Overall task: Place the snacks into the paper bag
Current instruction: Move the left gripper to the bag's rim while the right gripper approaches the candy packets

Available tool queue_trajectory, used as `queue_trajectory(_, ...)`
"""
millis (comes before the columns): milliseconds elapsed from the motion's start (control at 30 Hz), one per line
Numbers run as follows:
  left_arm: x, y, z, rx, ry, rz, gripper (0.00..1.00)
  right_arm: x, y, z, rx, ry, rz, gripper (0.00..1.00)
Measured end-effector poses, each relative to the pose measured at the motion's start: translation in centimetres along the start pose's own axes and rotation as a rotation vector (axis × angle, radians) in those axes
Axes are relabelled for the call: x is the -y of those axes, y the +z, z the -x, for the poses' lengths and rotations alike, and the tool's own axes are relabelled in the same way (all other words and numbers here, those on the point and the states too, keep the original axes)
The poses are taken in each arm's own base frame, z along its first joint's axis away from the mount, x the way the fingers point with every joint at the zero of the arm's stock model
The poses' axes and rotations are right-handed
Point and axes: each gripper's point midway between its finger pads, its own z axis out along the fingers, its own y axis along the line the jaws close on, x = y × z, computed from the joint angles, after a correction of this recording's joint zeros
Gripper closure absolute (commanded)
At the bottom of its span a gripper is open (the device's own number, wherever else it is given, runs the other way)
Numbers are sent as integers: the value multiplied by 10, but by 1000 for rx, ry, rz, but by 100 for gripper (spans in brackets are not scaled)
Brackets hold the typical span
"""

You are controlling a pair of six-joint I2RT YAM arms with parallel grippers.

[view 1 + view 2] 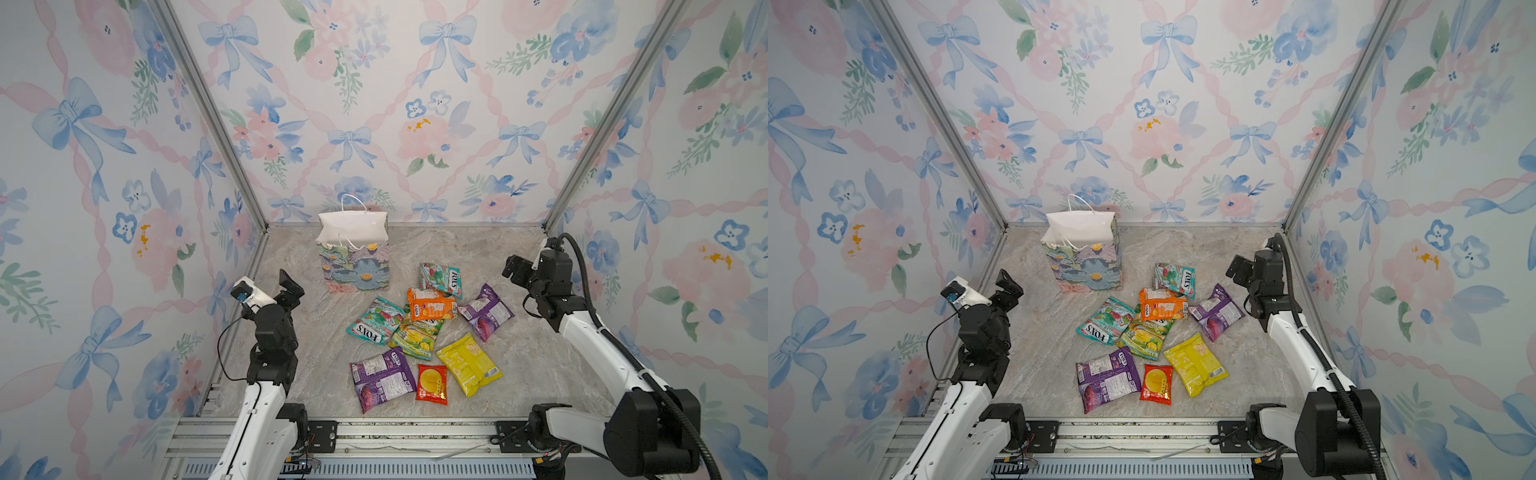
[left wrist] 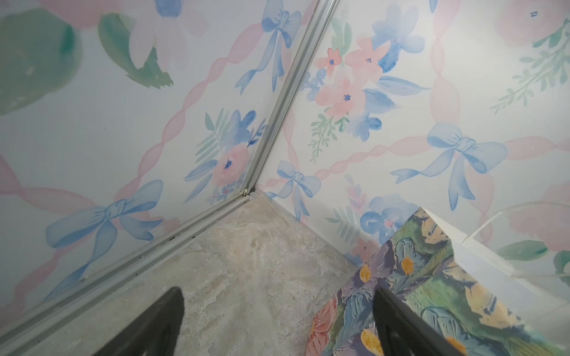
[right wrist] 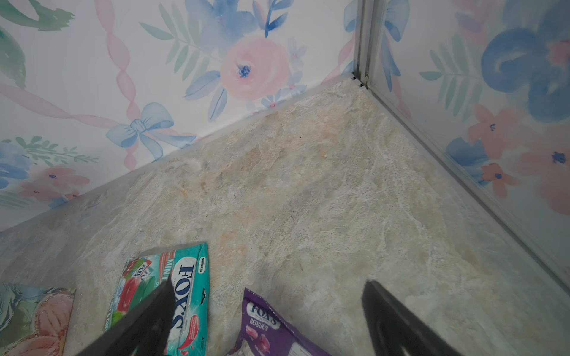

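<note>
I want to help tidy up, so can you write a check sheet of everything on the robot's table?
Surface: marbled tabletop, bag and packets on it.
Job's things: paper bag upright, open; eight snacks lying outside it.
Clutter: thin loose strips on the front rail.
Tools: left tool open, empty; right tool open, empty.
Cables: black cable loops beside left arm; ribbed hose along right arm.
Surroundings: flowery walls, metal frame posts.

- Two grippers are showing: the left gripper [image 1: 291, 286] and the right gripper [image 1: 513, 268].
- One paper bag [image 1: 353, 266] is standing nearer the left gripper.
- Eight snacks [image 1: 428, 309] are lying between the grippers:
- two teal packets [image 1: 441, 280] [image 1: 374, 326]
- two purple packets [image 1: 486, 311] [image 1: 382, 380]
- one orange packet [image 1: 430, 300]
- one green-yellow packet [image 1: 415, 338]
- one yellow packet [image 1: 468, 365]
- one red packet [image 1: 432, 384]
</note>
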Motion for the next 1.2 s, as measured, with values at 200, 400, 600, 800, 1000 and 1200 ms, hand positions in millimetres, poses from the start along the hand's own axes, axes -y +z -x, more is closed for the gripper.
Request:
queue_trajectory(200, 75, 24, 60, -123, 83, -150, 14, -26, 2, -10, -105, -37, 71, 3)
queue_trajectory(400, 132, 50, 66, -299, 210, -296, 16, -33, 6, -26, -193, -54, 96, 3)
queue_trajectory(600, 155, 80, 27, -513, 306, -373, 31, -40, 8, -41, -256, -77, 123, 3)
queue_trajectory(800, 158, 105, -23, -701, 348, -390, 35, -47, 10, -53, -304, -98, 140, 3)
queue_trajectory(1000, 161, 108, -47, -775, 402, -385, 39, -51, 14, -61, -337, -110, 147, 3)
queue_trajectory(1200, 171, 102, -56, -787, 450, -408, 49, -55, 17, -66, -355, -113, 160, 3)
